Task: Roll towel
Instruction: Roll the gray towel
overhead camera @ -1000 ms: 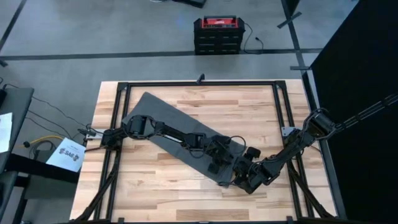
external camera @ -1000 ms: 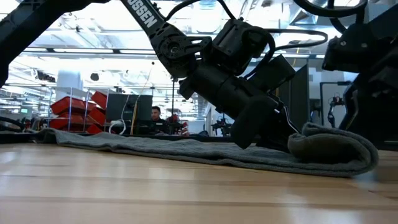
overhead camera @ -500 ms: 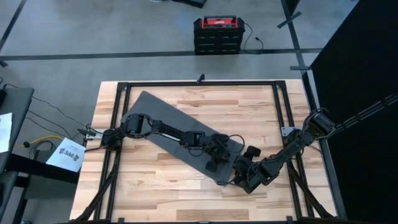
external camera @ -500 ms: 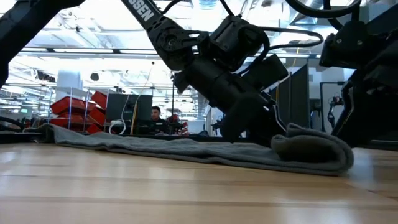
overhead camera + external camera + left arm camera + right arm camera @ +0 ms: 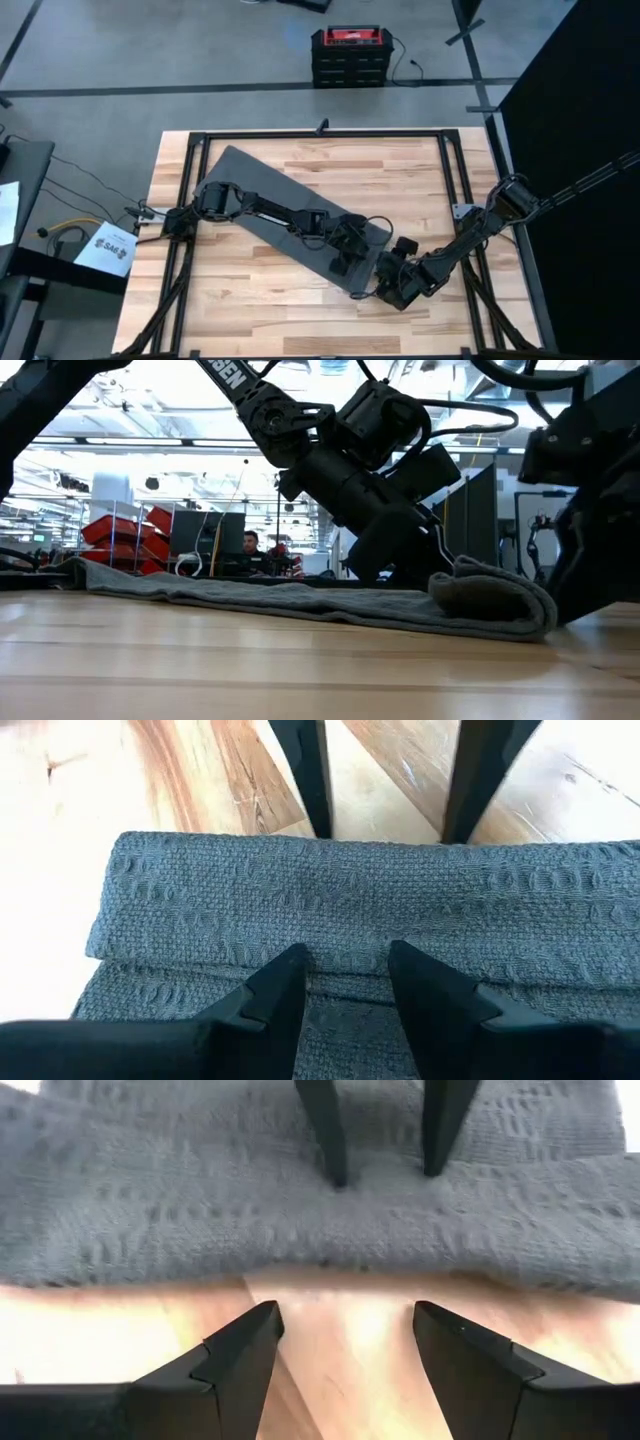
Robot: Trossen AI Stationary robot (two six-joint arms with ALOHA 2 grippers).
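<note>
The towel (image 5: 262, 195) lies as a long dark strip on the table (image 5: 420, 175), running from the upper left of the high view down toward the lower middle, where its end is already turned over into a thick fold (image 5: 490, 600). That fold shows at the right of the low view, one loose turn lying on the flat cloth. Both grippers meet at this end. The left gripper (image 5: 343, 262) reaches along the strip from the upper left and stands over the cloth, its fingers (image 5: 275, 995) spread a little and resting on the flat layer just behind the fold. The right gripper (image 5: 388, 285) comes from the lower right and faces the fold from off the strip, over bare wood; its fingers (image 5: 240, 1345) are spread wide, holding nothing, close to the fold's outer edge but not shown touching it. The roll has to travel up the strip's long axis, toward the upper left of the high view, so the fold's own axis lies across that line. The right gripper sits on the pushing side; the left is in the roll's path and probably has to lift or back off along the strip first.
</note>
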